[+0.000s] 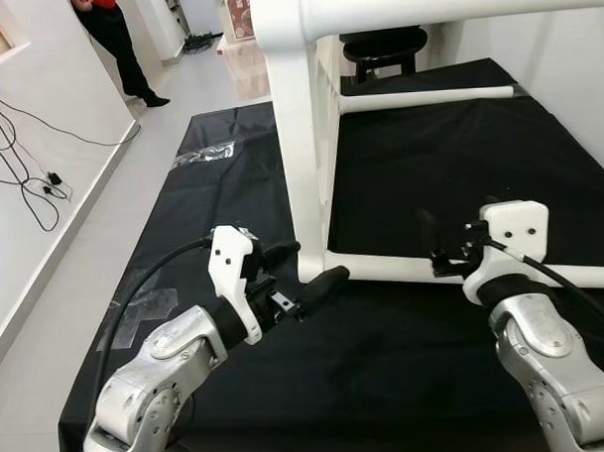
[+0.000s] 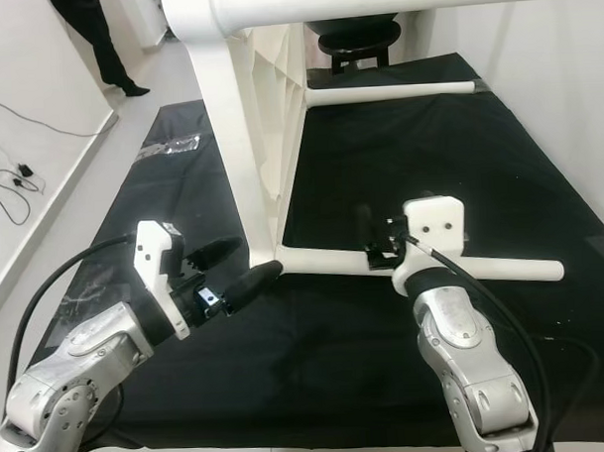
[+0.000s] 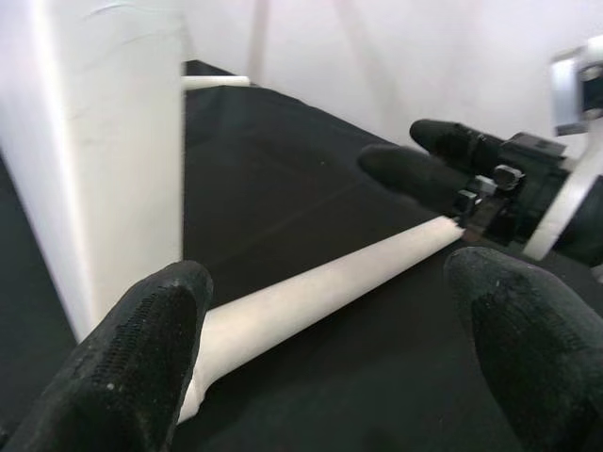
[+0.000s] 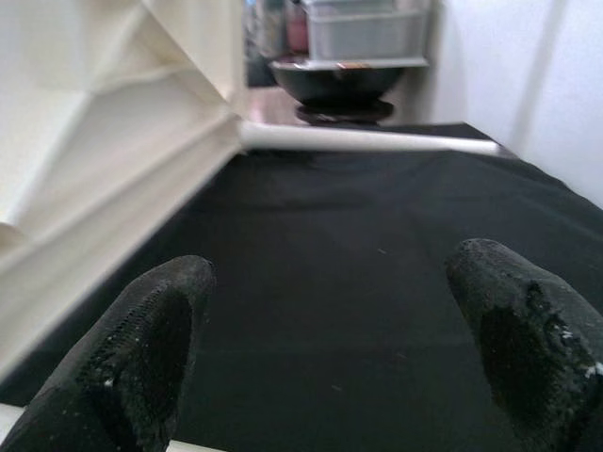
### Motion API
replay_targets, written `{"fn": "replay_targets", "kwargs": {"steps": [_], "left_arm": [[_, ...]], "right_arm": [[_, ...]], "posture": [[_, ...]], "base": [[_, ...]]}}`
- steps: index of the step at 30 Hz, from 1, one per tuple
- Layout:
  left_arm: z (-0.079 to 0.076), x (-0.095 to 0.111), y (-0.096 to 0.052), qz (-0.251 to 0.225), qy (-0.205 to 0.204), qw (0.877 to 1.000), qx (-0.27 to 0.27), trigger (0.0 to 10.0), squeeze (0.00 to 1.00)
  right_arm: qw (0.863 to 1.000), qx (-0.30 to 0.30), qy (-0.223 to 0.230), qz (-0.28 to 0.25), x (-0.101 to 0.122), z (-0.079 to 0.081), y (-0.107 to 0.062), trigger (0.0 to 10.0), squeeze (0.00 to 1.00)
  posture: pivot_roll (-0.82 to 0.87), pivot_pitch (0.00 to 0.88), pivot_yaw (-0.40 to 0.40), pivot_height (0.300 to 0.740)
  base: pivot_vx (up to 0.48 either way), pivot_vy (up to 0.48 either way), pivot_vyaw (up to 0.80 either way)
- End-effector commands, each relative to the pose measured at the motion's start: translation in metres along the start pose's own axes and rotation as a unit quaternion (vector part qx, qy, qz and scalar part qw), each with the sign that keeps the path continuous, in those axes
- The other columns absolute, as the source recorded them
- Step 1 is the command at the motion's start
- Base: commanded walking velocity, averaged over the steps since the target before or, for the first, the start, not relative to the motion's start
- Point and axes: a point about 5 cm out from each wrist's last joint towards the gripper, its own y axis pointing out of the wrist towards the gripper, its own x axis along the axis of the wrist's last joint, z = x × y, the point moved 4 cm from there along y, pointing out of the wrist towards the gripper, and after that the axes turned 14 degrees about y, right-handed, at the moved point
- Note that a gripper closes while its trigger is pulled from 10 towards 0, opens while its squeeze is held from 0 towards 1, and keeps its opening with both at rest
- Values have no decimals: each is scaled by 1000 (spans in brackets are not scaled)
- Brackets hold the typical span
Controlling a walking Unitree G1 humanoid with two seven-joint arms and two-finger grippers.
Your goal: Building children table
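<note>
On one black mat (image 1: 406,361), two open grippers flank one white table (image 1: 309,136) leg

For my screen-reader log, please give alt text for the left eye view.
A white children's table lies on its side on a black cloth. The open left tool reaches its lower leg; the right tool is at the same leg.

You get even, bright indoor light here, with no hard shadows on the black cloth (image 1: 409,163), only a faint sheen near its far left corner. The white table frame (image 1: 299,137) blows out close to pure white at the top. In both wrist views your near fingertips (image 3: 141,348) sit soft and out of focus, and in the right one the shelves beyond are blurred.
</note>
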Motion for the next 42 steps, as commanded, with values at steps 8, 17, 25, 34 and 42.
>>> {"fn": "replay_targets", "kwargs": {"steps": [8, 17, 25, 34, 42], "left_arm": [[-16, 7, 0, -10, 19, 1000, -15, 10000, 0], [-2, 12, 7, -21, 18, 999, 16, 10000, 0], [1, 7, 14, -30, 15, 999, 18, 10000, 0], [-1, 1, 16, -26, 3, 1000, 8, 10000, 0], [-2, -8, 15, -14, 12, 1000, 5, 10000, 0]], "right_arm": [[1000, -10, -11, 11, -1, -2, -7, 10000, 0], [999, -16, -32, -8, 7, -4, -3, 10000, 0], [999, -17, -36, -29, 18, -6, 6, 10000, 0], [997, -1, -54, -50, 29, -4, 13, 10000, 0], [996, 18, -70, -53, 32, 2, 14, 10000, 0]], "posture": [[-21, 250, 141, 740], [-40, 238, 132, 740], [-83, 176, 119, 740], [-98, 141, 113, 740], [-106, 145, 112, 740]], "base": [[0, 0, 0], [0, 0, 0], [0, -231, 0], [0, -207, 0], [0, 0, 0]]}}
